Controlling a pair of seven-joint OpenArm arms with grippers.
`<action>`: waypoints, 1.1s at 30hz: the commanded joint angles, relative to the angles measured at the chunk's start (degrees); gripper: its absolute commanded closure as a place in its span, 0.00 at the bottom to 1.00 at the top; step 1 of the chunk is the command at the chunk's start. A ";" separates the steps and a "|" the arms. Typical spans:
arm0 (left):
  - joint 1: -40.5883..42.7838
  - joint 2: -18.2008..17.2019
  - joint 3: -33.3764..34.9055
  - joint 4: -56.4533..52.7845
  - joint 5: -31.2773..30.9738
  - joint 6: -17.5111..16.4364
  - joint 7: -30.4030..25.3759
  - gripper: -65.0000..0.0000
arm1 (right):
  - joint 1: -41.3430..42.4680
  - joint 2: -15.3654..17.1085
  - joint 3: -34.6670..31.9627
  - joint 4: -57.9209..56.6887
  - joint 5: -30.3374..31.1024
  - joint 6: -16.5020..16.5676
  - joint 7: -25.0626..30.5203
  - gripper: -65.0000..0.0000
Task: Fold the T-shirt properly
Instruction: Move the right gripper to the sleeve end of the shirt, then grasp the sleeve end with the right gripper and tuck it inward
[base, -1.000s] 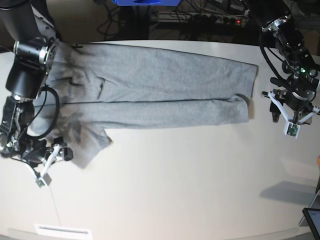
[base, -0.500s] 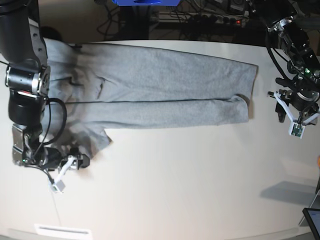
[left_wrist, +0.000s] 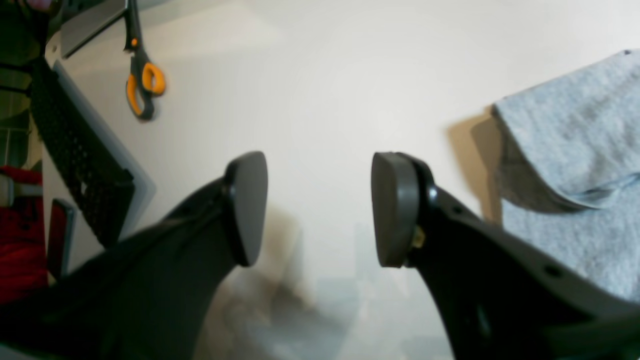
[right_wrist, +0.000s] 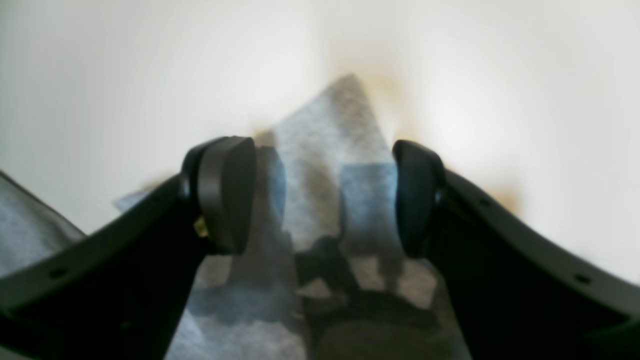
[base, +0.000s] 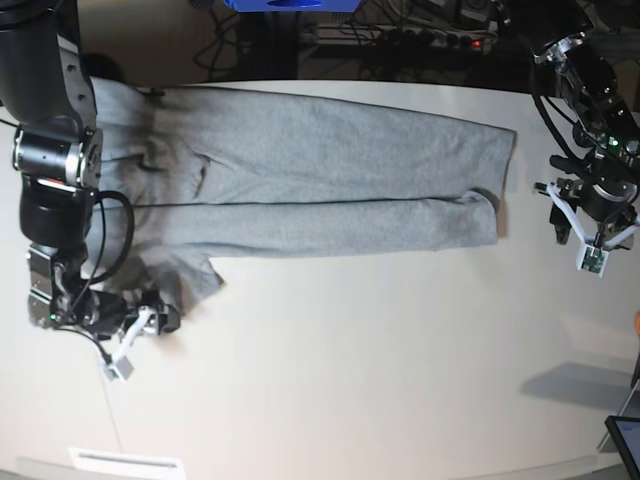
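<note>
The grey T-shirt (base: 320, 175) lies folded into a long band across the far half of the white table, plain side up, with one sleeve (base: 195, 275) sticking out toward the front at the left. My right gripper (base: 160, 320) sits low just in front of that sleeve. In the right wrist view it (right_wrist: 320, 197) is open, with the sleeve tip (right_wrist: 325, 135) lying between its pads. My left gripper (base: 553, 215) hovers beside the shirt's right end, off the cloth. It (left_wrist: 320, 210) is open over bare table, and the shirt's hem (left_wrist: 575, 150) lies to its left.
Orange-handled scissors (left_wrist: 142, 85) lie on the table beyond the left gripper, next to a dark perforated object (left_wrist: 75, 150). A tablet corner (base: 625, 440) shows at the front right, a white strip (base: 125, 462) at the front left. Cables and a power strip (base: 420, 40) run behind the table.
The right arm came down toward the table, and its gripper shifted slightly right, closer to the sleeve. The left gripper edged away from the shirt's end. Both stayed open.
</note>
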 joint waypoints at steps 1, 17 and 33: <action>-0.56 -1.14 -0.36 0.76 -0.28 0.42 -0.92 0.50 | 1.15 0.02 0.02 0.55 -0.41 0.36 -0.98 0.38; -0.56 -1.05 -0.01 0.76 -0.28 0.42 -0.92 0.50 | 0.89 -0.86 0.37 0.90 -0.23 0.36 -2.92 1.00; -1.62 -1.32 0.16 -1.26 -0.28 0.42 -0.92 0.50 | -10.80 -1.12 8.55 29.30 -0.14 0.36 -22.61 1.00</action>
